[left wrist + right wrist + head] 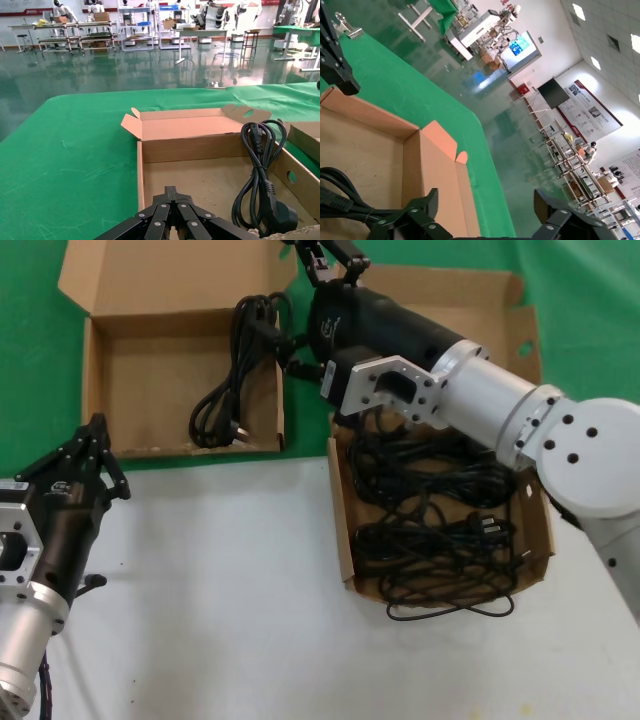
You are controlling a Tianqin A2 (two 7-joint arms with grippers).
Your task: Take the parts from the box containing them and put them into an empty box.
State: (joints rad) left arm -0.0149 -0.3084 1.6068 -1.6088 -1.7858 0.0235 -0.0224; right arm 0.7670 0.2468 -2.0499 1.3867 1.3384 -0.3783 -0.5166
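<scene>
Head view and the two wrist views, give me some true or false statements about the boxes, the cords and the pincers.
1. A black cord lies at the right wall of the left-hand box. True.
2. The right-hand box has no cords in it. False: a pile of cords fills it.
3. The right pincer is open and holds nothing. True.
4. The left pincer grips a cord. False: it is shut on nothing, near the left-hand box's front wall.
5. Both boxes have their lids closed. False: both lids are open.
</scene>
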